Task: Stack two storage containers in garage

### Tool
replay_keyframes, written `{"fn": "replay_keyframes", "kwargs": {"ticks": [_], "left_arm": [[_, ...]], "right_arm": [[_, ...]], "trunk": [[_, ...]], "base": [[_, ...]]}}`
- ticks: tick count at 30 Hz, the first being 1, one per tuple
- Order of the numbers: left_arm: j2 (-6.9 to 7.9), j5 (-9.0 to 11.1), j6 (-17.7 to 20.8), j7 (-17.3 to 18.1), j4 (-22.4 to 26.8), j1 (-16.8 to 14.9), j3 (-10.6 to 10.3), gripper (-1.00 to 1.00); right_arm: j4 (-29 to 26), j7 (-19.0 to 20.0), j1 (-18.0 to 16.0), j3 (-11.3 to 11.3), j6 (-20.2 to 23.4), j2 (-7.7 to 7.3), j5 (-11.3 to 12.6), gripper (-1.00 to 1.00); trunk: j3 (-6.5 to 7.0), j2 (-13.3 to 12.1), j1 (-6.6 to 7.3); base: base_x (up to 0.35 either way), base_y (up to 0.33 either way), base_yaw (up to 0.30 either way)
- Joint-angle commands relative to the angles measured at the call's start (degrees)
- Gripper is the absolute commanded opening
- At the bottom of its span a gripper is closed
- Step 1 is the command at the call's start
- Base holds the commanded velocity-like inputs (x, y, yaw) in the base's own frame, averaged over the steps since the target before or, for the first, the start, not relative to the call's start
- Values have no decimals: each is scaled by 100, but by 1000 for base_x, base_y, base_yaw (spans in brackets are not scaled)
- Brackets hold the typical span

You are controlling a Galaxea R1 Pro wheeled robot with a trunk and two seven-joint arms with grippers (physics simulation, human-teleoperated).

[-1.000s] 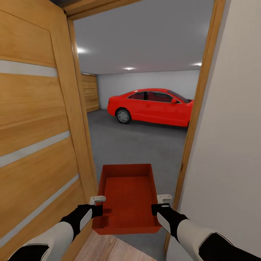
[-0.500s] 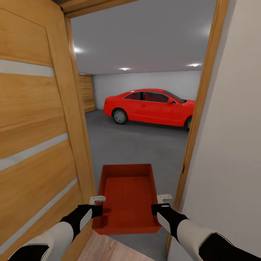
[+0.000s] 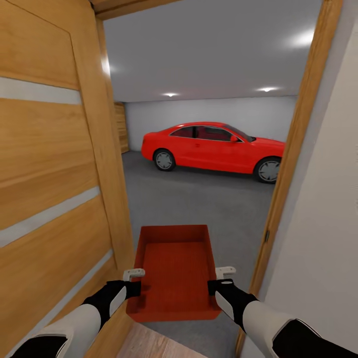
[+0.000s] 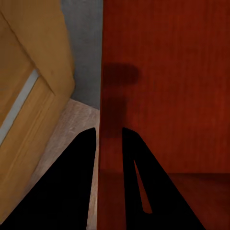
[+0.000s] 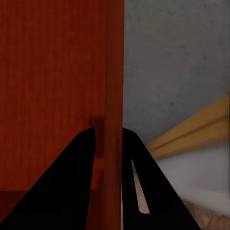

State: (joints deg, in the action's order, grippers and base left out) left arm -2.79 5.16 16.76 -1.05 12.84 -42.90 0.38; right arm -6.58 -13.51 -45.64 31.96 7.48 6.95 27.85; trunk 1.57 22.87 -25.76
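Note:
One orange-red open-top storage container (image 3: 174, 271) hangs in front of me in the doorway, held level between both arms. My left gripper (image 3: 135, 284) is shut on its left wall, and the wrist view shows that wall (image 4: 109, 120) pinched between the two dark fingers. My right gripper (image 3: 219, 283) is shut on the right wall (image 5: 114, 96) in the same way. The bin is empty. Beyond the door lies the garage with its dark grey concrete floor (image 3: 199, 199). Light wood planks (image 3: 149, 345) of the room I stand in show just under the bin.
An open wood-plank door (image 3: 54, 189) stands close on my left. The wooden door frame (image 3: 298, 149) and a white wall (image 3: 328, 223) are close on my right. A red car (image 3: 214, 145) is parked at the garage's far side.
The whole view has moved forward and swung slightly right through the doorway, so more of the car and garage shows. The bin and both grippers keep the same hold.

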Motion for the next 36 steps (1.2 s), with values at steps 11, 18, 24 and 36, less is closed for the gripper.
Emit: {"fn": "replay_keyframes", "kwargs": {"ticks": [11, 18, 24, 36], "left_arm": [[-3, -111, -105, -45, 25, 1, -23, -100], [-3, -103, -103, -45, 25, 1, -21, -100], [-3, -103, -103, -45, 25, 1, -24, -100], [-3, -108, -103, -45, 25, 1, -22, -100]], "right_arm": [[-1, 11, 3, 232, 35, 15, 203, -100], [-1, 14, 3, 232, 35, 11, 203, -100], [-1, 13, 2, 232, 35, 11, 203, -100], [-1, 10, 2, 232, 38, 10, 203, -100]], "trunk": [[28, 5, -2], [30, 5, -2], [30, 5, -2], [34, 5, -2]], "base": [[2, 3, -217], [44, 80, -43], [149, 268, -1], [103, 154, -10]]}}
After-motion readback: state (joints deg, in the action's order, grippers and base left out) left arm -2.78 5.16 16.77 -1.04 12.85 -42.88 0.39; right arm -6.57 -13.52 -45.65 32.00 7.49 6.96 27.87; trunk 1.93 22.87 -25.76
